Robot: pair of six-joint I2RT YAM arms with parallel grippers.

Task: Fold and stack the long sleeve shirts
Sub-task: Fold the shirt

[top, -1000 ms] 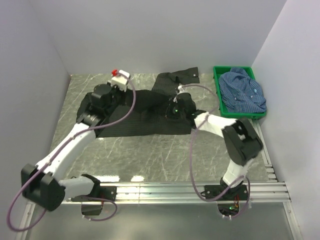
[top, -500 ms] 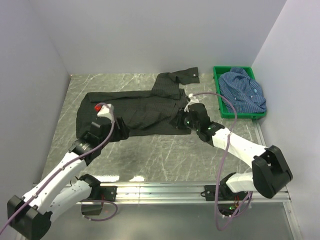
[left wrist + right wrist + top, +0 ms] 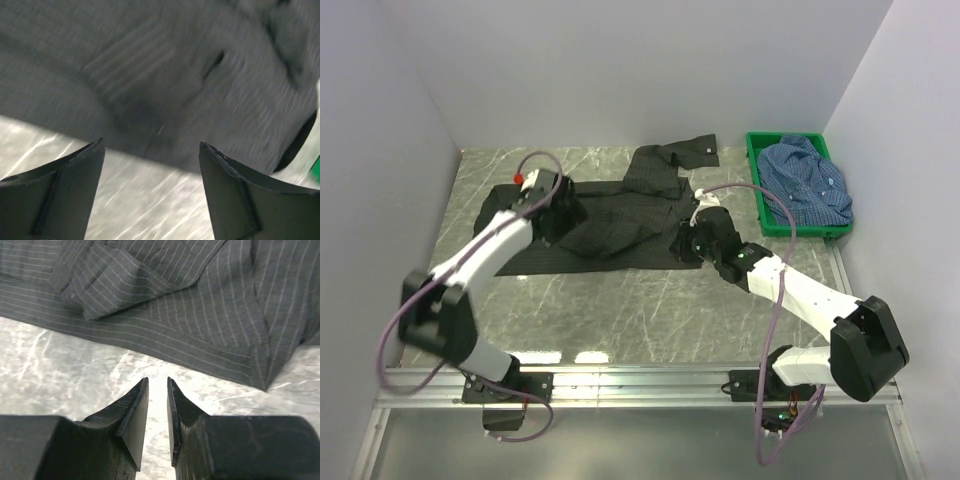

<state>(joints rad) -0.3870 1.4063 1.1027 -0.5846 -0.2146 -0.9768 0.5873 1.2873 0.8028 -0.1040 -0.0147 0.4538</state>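
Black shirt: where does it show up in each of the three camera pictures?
Top external: black shirt spread across the middle of the marbled table.
Left wrist: blurred, filling the upper frame.
Right wrist: striped, filling the upper half.
Shared landmark: the shirt's near hem, lying against the marbled surface.

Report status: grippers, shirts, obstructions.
Left gripper open over black shirt. Right gripper nearly shut, empty, at its near hem. Blue shirt in green crate. Nothing blocking.
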